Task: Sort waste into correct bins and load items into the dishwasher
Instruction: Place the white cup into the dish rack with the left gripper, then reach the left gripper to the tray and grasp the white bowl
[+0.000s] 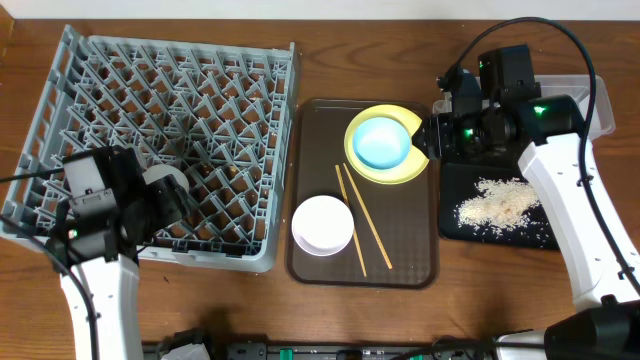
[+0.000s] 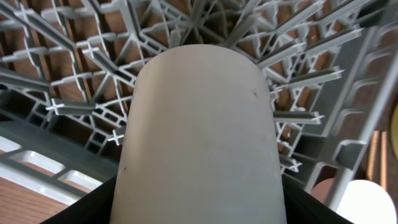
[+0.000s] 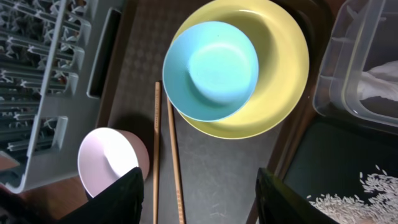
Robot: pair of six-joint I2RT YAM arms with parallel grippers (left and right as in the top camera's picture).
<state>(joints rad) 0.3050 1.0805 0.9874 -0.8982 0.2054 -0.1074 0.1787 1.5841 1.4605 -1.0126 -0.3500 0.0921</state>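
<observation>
My left gripper (image 1: 160, 195) is shut on the small white cup (image 1: 165, 180) and holds it over the middle of the grey dish rack (image 1: 170, 80). In the left wrist view the cup (image 2: 199, 137) fills the space between my fingers. My right gripper (image 1: 432, 135) is open and empty (image 3: 202, 193), high above the right edge of the yellow plate (image 1: 385, 172). The light blue bowl (image 1: 382, 142) sits on that plate. The white bowl (image 1: 322, 225) and the chopsticks (image 1: 360, 225) lie nearer. White rice (image 1: 495, 205) lies in the black tray (image 1: 460, 185). The wrapper is out of view.
Plate, bowls and chopsticks all rest on a brown serving tray (image 1: 400, 240) between rack and black tray. The clear tub (image 1: 600, 100) stands behind the black tray, partly under my right arm, with a white napkin (image 3: 382, 78) inside.
</observation>
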